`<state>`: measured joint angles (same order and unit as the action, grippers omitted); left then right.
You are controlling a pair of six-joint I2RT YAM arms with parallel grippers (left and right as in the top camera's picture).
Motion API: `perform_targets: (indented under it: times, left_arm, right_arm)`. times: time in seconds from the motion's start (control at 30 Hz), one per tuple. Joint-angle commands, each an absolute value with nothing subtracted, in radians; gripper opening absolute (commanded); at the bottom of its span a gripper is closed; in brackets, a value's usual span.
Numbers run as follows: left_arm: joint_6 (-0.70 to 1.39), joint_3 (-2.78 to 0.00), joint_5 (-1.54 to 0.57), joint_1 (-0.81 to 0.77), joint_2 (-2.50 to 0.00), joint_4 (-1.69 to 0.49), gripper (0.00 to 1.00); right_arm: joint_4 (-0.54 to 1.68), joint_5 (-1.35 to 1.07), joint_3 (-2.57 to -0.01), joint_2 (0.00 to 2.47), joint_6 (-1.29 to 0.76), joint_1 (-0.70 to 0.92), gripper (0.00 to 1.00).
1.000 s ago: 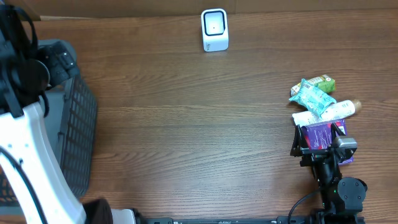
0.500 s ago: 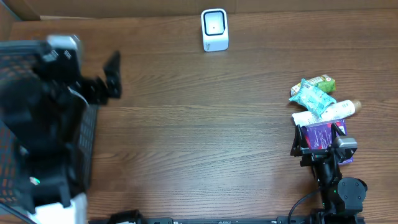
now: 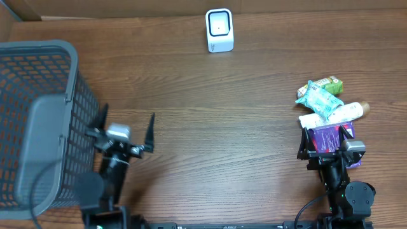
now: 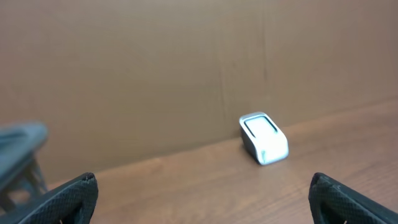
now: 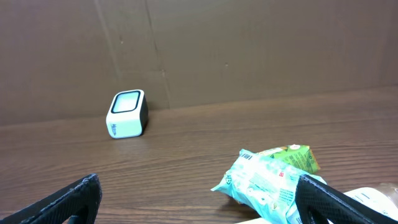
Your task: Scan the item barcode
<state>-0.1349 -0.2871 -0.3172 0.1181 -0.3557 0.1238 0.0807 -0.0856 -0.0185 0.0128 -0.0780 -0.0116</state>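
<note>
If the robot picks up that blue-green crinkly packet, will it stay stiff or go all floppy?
Probably floppy: the blue-green packet looks like a thin, wrinkled pouch, so it may bend and crinkle when lifted. Its shiny film could be a bit slippery. It lies flat rather than standing, so it likely won't roll or tip.

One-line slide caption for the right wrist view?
Open right pincer facing a teal pouch and green carton, white barcode scanner by the far wall.
</note>
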Motion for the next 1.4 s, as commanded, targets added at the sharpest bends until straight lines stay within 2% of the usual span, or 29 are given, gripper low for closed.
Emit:
perform_targets:
  times: [0.0, 0.23, 0.47, 1.37]
  left_arm:
    - [-0.150, -0.163, -0.232, 0.077, -0.242, 0.160, 1.00]
    - [-0.150, -0.006, -0.163, 0.067, -0.050, 0.159, 0.99]
    - [-0.150, -0.005, -0.041, 0.066, -0.002, -0.081, 1.00]
    - [-0.150, -0.005, -0.041, 0.065, -0.004, -0.076, 0.99]
  right_arm:
    - [0.076, -0.075, -0.008, 0.003, -0.078, -0.006, 1.00]
    - [0.076, -0.075, -0.008, 0.003, -0.078, -0.006, 1.00]
    - [0.076, -0.075, -0.008, 0.003, -0.078, -0.006, 1.00]
    - [0.076, -0.075, -0.008, 0.003, -0.078, -0.006, 1.00]
